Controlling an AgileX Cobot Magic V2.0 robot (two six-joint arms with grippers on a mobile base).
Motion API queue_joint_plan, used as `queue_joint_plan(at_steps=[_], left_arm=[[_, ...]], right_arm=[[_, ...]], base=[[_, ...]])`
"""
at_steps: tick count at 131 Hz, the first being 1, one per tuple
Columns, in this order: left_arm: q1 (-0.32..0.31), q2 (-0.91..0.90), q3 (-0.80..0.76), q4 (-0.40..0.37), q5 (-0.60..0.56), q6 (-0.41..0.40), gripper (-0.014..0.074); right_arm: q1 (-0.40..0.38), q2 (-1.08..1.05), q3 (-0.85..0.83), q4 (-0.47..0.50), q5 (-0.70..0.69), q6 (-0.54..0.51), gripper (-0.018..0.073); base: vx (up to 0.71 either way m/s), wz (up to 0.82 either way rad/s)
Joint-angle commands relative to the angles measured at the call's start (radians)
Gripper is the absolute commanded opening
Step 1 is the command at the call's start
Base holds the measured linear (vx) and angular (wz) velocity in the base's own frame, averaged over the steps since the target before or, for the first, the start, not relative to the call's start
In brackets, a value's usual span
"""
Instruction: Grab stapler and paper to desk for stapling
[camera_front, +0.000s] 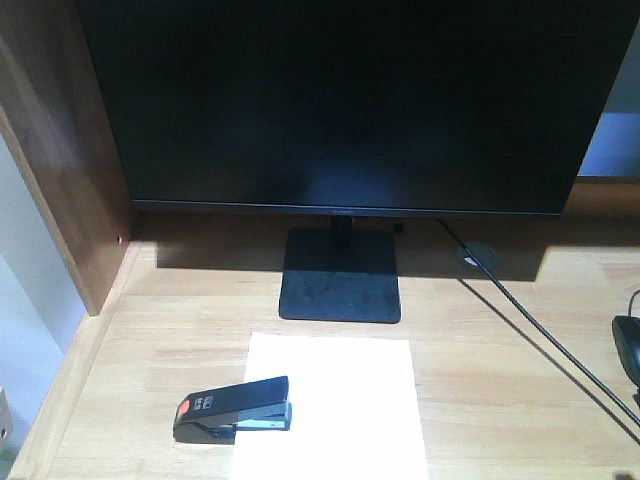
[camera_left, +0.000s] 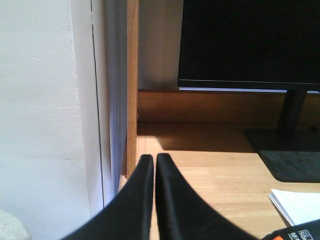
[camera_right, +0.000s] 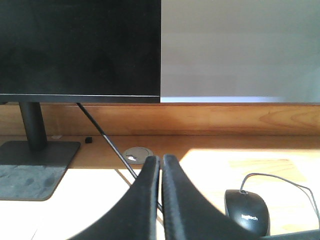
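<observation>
The black stapler (camera_front: 233, 409) with an orange patch at its rear lies on the desk (camera_front: 510, 390), its front end over the left edge of the white paper (camera_front: 331, 405). In the left wrist view a paper corner (camera_left: 299, 205) and the stapler's end (camera_left: 300, 232) show at the lower right. My left gripper (camera_left: 154, 158) is shut and empty, near the desk's left side panel (camera_left: 132, 90). My right gripper (camera_right: 161, 159) is shut and empty above the desk, left of the mouse. Neither gripper appears in the front view.
A black monitor (camera_front: 350, 100) on a square stand (camera_front: 340, 285) fills the back of the desk. A cable (camera_front: 540, 330) runs from behind the monitor toward the right front. A black mouse (camera_right: 246, 211) sits at the right. The brown side panel (camera_front: 60, 150) bounds the left.
</observation>
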Motion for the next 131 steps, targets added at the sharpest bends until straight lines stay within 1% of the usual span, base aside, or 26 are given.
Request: queue_joint_plan(at_steps=[1,131], left_arm=[[0.001,-0.016,0.010,-0.009,-0.076,-0.007,-0.0006],[0.001,-0.016,0.010,-0.009,-0.076,-0.007,-0.0006]], right_arm=[[-0.004,-0.010,0.005,0.000,-0.070,-0.010,-0.0003],[-0.004,-0.010,0.005,0.000,-0.071,-0.010,-0.0003]], base=[[0.00,0.00],[0.00,0.00]])
